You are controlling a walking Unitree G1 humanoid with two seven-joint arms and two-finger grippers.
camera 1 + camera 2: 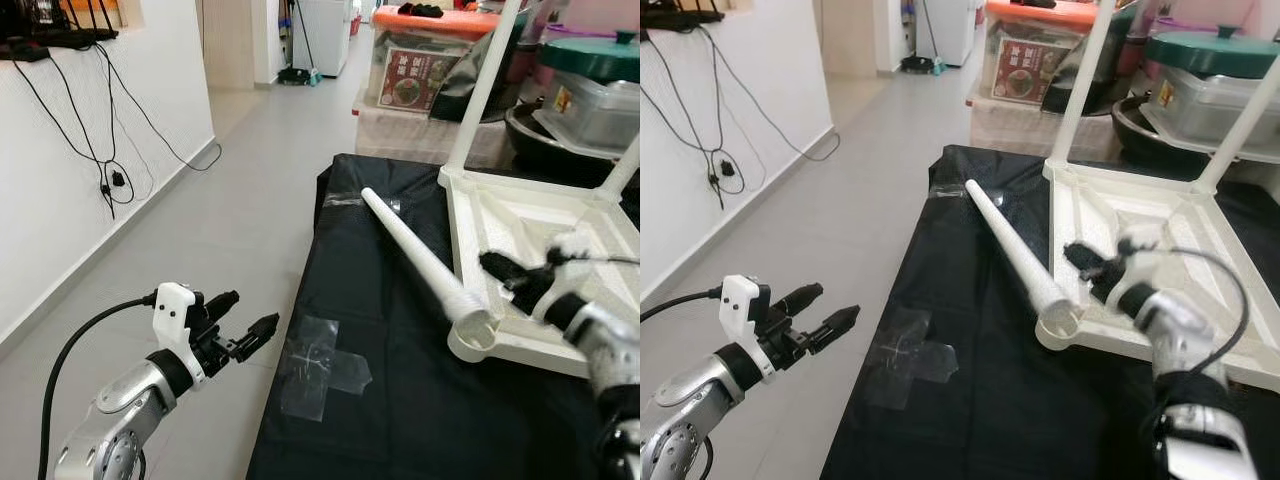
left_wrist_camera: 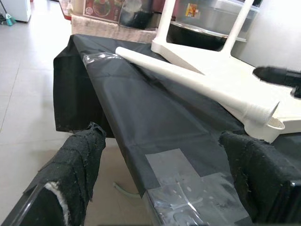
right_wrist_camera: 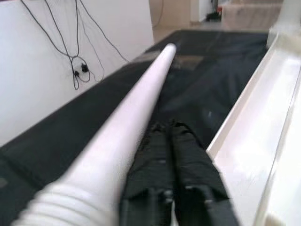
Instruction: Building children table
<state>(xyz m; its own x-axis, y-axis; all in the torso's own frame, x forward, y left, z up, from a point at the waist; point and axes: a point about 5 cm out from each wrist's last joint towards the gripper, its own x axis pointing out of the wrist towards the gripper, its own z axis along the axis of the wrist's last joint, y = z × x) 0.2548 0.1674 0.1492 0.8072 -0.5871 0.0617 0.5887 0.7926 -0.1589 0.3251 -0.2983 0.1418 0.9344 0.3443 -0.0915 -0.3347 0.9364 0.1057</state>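
A white children's table lies upside down on a black-covered surface, with two legs fixed and pointing up. A loose white leg lies across the cloth, its thick ribbed end resting at the table's near corner socket. My right gripper is shut, and its fingers lie pressed together between the loose leg and the table's rim, holding nothing. My left gripper hangs open over the floor, just off the left edge of the cloth, with nothing between its fingers.
Clear tape patches mark the black cloth near its left edge. Behind the table stand an orange-lidded box and a green-lidded pot. A white wall with hanging cables runs along the left, with bare floor between.
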